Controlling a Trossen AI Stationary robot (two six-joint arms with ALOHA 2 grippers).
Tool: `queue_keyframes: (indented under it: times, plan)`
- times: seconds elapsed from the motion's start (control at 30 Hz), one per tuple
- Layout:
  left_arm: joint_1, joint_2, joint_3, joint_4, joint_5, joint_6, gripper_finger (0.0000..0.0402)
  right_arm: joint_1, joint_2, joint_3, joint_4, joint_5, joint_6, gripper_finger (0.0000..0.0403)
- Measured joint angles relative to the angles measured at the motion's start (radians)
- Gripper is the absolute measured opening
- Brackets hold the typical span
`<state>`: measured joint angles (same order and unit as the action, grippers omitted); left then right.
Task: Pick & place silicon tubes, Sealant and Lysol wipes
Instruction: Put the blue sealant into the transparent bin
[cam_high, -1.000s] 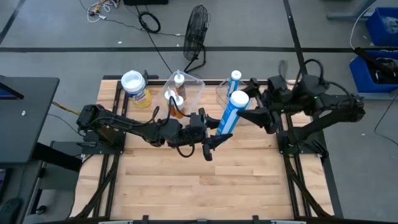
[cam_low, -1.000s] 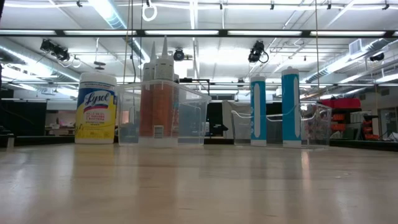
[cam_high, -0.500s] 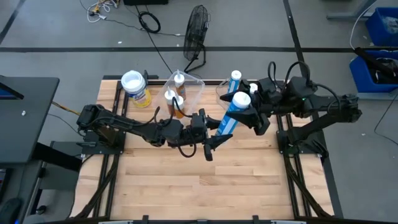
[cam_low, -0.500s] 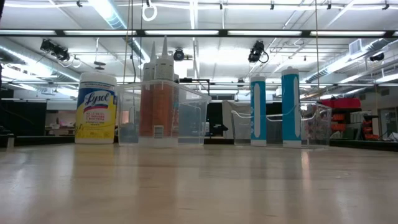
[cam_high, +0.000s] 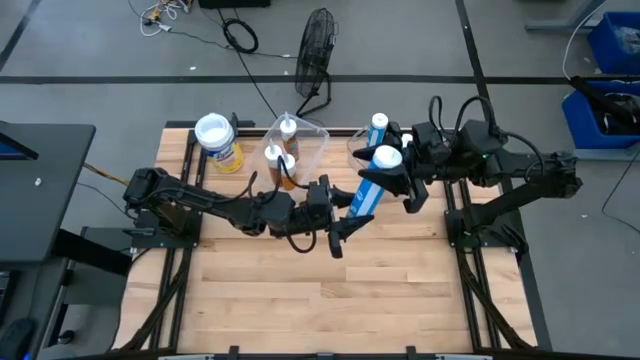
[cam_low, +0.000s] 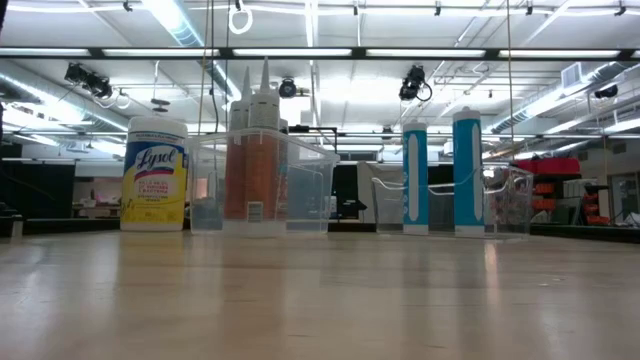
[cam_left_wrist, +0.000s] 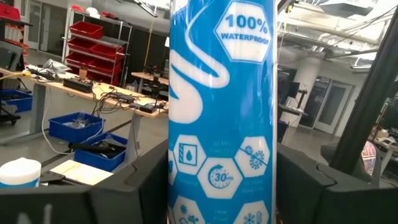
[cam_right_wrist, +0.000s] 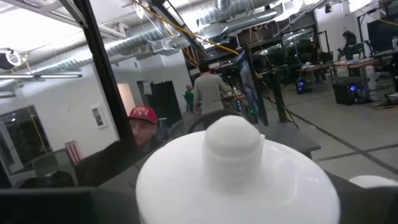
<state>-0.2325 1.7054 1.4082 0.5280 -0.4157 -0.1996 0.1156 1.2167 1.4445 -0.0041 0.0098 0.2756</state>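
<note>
A black round wire-guarded fan (cam_high: 318, 52) is seen on the grey floor beyond the light wooden tabletop (cam_high: 320, 300); blue plastic bins (cam_high: 612, 40) are seen alongside.

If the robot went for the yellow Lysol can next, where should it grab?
Probably around the yellow body of the Lysol wipes, below the wide white lid, coming in level from the open table side. It stands upright beside the clear bin, which blocks that flank.
</note>
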Motion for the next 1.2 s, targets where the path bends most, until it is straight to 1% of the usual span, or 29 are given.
queue_keyframes:
  times: [0.13,0.3,0.4,0.53,0.63,0.73,0.83,0.93,1.0,1.07,1.2]
  plan:
    - [0.000,0.000,0.000,-0.003,0.000,0.014,0.0240,-0.010,-0.002,0.000,-0.008,0.003,0.004,0.0203]
    - [-0.001,-0.001,0.000,0.005,-0.055,0.024,0.0259,-0.024,-0.015,0.000,-0.050,0.011,0.011,0.0203]
    - [0.000,-0.002,0.000,0.001,-0.062,0.024,0.0264,-0.034,-0.034,0.000,-0.079,0.013,0.011,0.0203]
    - [0.000,-0.011,0.000,-0.002,-0.063,0.056,0.0264,-0.037,-0.071,0.000,-0.129,0.066,-0.021,0.0203]
    - [-0.001,-0.040,0.000,-0.003,-0.067,0.089,0.0265,-0.037,-0.118,0.000,-0.187,0.151,-0.071,0.0203]
    - [-0.002,-0.082,0.000,-0.013,-0.093,0.136,0.0265,-0.038,-0.164,0.000,-0.258,0.271,-0.121,0.0203]
    - [-0.002,-0.126,0.000,-0.069,-0.128,0.169,0.0265,-0.038,-0.196,0.000,-0.309,0.391,-0.153,0.0203]
    - [-0.004,-0.170,0.000,-0.148,-0.161,0.182,0.0265,-0.038,-0.206,-0.002,-0.323,0.475,-0.166,0.0203]
    - [-0.007,-0.194,0.000,-0.203,-0.198,0.182,0.0265,-0.037,-0.206,-0.025,-0.317,0.526,-0.186,0.0203]
    - [-0.008,-0.209,0.000,-0.251,-0.231,0.180,0.0265,-0.038,-0.205,-0.081,-0.287,0.568,-0.186,0.0203]
    - [-0.008,-0.220,0.000,-0.289,-0.254,0.179,0.0265,-0.037,-0.201,-0.246,-0.122,0.655,-0.175,0.0203]
